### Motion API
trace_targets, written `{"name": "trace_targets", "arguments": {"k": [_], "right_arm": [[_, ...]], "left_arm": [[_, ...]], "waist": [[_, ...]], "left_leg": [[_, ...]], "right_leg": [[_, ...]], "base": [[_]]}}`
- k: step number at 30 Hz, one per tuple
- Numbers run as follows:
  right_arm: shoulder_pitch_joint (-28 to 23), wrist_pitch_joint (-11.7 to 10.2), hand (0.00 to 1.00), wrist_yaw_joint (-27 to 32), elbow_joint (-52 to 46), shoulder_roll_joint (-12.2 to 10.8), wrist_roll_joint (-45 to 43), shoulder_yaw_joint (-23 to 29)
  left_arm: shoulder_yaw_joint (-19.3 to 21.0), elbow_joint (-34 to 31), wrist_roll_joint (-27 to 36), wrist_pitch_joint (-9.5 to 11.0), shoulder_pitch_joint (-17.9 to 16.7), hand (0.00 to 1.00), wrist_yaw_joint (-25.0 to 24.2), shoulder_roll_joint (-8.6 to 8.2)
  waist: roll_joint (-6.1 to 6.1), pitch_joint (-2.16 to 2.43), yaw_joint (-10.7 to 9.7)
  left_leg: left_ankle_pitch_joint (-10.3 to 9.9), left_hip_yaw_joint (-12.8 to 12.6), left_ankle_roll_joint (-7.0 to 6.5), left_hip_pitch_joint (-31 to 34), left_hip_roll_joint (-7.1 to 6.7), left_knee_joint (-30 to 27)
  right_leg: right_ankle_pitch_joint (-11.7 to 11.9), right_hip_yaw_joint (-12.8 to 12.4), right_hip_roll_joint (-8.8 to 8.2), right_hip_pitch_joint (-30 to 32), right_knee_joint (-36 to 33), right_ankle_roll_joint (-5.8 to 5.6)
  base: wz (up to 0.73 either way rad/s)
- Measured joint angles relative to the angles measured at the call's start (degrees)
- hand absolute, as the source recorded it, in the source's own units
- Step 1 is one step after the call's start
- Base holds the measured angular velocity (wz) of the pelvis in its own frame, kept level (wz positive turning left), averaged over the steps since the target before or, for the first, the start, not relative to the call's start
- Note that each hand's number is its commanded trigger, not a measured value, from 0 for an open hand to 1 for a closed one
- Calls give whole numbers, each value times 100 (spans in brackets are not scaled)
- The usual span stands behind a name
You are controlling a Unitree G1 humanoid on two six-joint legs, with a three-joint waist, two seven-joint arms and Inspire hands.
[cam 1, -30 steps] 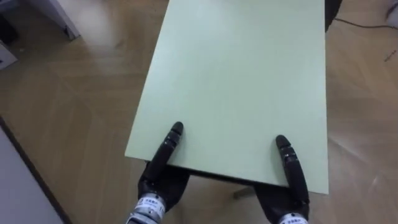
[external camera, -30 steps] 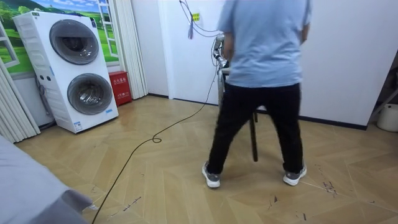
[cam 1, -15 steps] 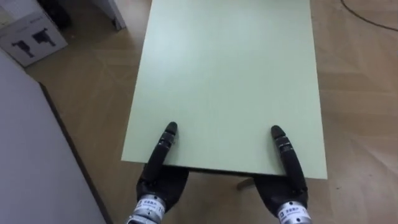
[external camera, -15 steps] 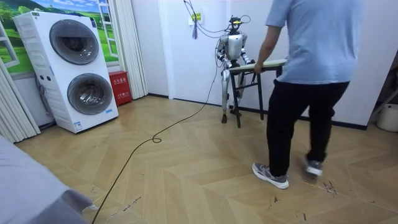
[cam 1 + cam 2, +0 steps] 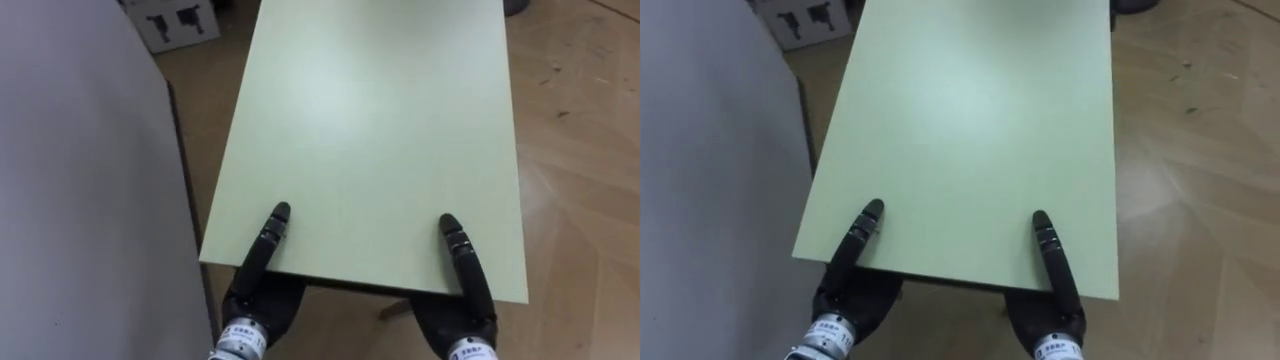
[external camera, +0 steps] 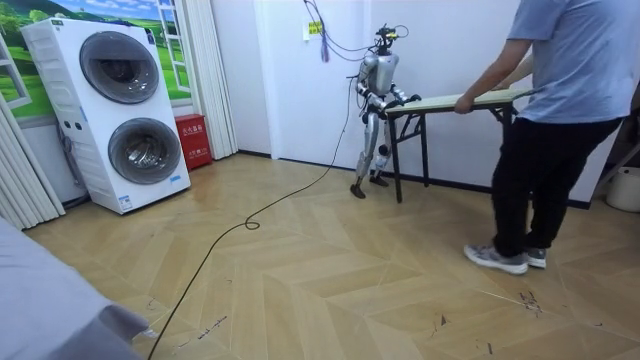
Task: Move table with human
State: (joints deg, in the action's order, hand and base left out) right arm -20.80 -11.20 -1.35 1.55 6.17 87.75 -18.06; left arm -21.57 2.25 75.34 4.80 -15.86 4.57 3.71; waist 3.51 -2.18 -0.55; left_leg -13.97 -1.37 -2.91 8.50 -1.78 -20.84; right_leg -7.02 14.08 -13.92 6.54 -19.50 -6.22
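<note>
The table [image 5: 370, 130] is running off the top edge. It is hiding part of the left hand [image 5: 262, 300] and right hand [image 5: 452, 318].

Stacked washers [image 6: 125, 120], red box [image 6: 192, 140], cardboard box [image 5: 180, 18]

Seemingly a home laundry room: stacked washing machines [image 6: 125, 115], curtains [image 6: 205, 75], parquet floor [image 6: 300, 290].

The pale green desk [image 5: 380, 120] runs away over the wood floor [image 5: 580, 150]. The left hand [image 5: 260, 285] and right hand [image 5: 465, 295] sit at its near edge, well apart. A grey panel [image 5: 80, 200] stands just left, and a box [image 5: 180, 18] lies beyond.
</note>
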Motion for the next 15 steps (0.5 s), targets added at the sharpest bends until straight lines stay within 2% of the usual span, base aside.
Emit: {"name": "trace_targets", "arguments": {"k": [4,7,10,12,13,14,15], "right_arm": [[-4,16,100,0,31,-24,5,-5],[-5,28,100,2,47,-28,7,8],[-6,131,100,20,105,-32,-2,56],[11,199,100,83,108,-13,-11,75],[20,244,100,143,110,-3,-13,96],[18,273,100,170,137,-20,-16,109],[18,291,100,170,153,-38,-25,113]], "left_arm": [[11,-15,12,-12,-1,100,32,42],[3,-21,22,-17,-5,100,69,46],[0,-19,21,-22,-70,100,109,39],[4,-17,68,-27,-96,100,127,42],[4,-11,85,-45,-96,100,167,38],[2,-8,86,-54,-102,100,212,48],[5,-8,86,-55,-101,100,222,56]], "waist": [[-61,3,250],[-86,2,265],[-134,0,253],[-146,0,263],[-144,0,257],[-141,-2,232],[-147,-3,230]], "left_leg": [[42,53,69,36,61,55],[69,98,110,86,97,64],[85,220,134,95,110,54],[91,328,145,110,112,34],[94,338,144,99,128,20],[94,481,145,89,145,0],[97,608,150,100,164,-19]], "right_leg": [[-1,-4,128,-181,320,-2],[-1,6,195,-316,445,-1],[-48,7,233,-441,440,67],[-51,47,254,-502,406,69],[-73,106,254,-497,221,103],[-153,128,266,-386,-92,195],[-324,-5,349,-323,-132,263]], "base": [[24],[42],[49],[50],[63],[65],[61]]}}
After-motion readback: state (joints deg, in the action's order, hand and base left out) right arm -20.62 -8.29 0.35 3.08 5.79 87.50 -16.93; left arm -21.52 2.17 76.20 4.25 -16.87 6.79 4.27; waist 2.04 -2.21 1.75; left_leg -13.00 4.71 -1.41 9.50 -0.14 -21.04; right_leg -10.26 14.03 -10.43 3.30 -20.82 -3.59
